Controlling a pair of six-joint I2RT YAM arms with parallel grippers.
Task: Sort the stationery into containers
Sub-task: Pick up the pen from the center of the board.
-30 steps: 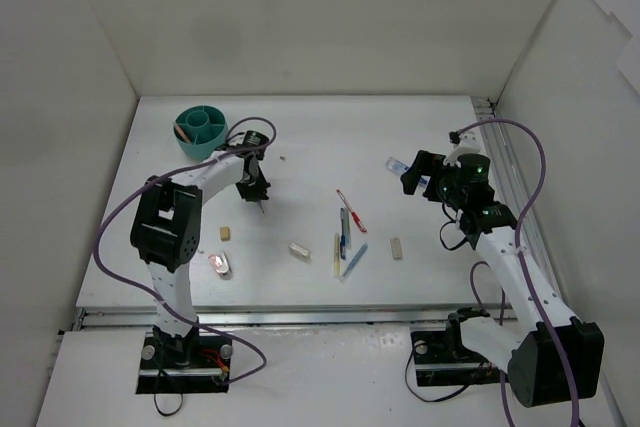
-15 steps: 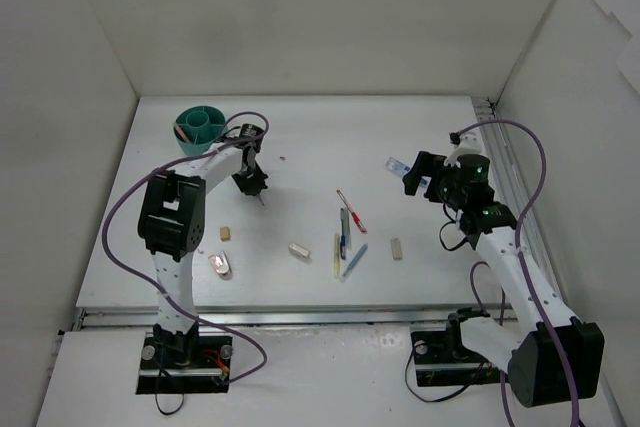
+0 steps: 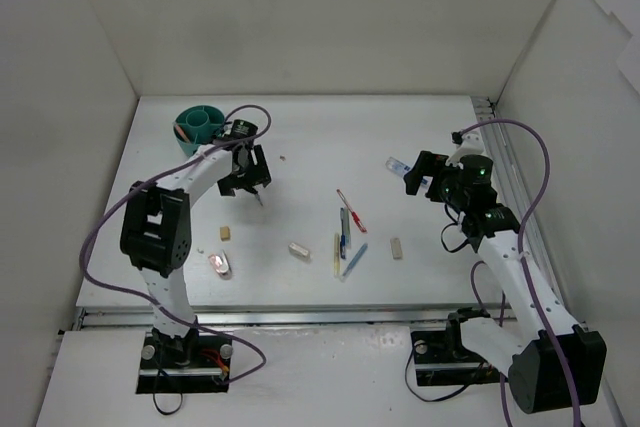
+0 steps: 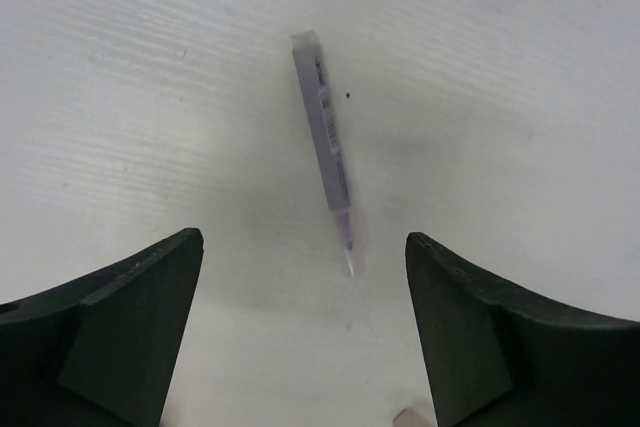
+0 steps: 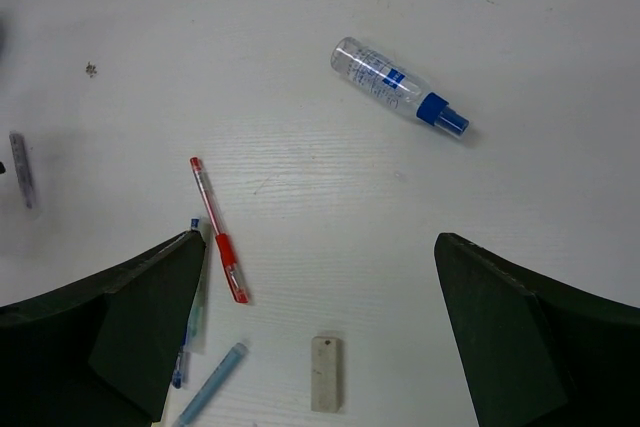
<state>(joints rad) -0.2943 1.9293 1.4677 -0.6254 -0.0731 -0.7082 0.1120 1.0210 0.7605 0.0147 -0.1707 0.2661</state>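
Note:
The teal cup (image 3: 203,127) stands at the back left of the table with something orange in one compartment. My left gripper (image 3: 248,183) hangs open just to its right, over a thin grey pen (image 4: 328,152) that lies loose on the table between the fingers (image 4: 140,317). Nothing is held in the left gripper (image 4: 303,247). My right gripper (image 5: 320,242) is also open and empty, hovering over a red pen (image 5: 218,230), a beige eraser (image 5: 326,374) and a blue-white tube (image 5: 398,85). In the top view the right gripper (image 3: 420,175) sits beside the tube (image 3: 398,165).
Mid-table lie a red pen (image 3: 351,211), blue pens (image 3: 354,260) and a pale yellow pencil (image 3: 336,255). Beige erasers rest at the right (image 3: 397,248), centre (image 3: 299,250) and left (image 3: 225,233). A small pinkish item (image 3: 220,264) lies near the front left. White walls enclose the table.
My left gripper has gone from shut to open and let go of the grey pen, which now lies on the table. The left arm shifted slightly; the right arm barely moved.

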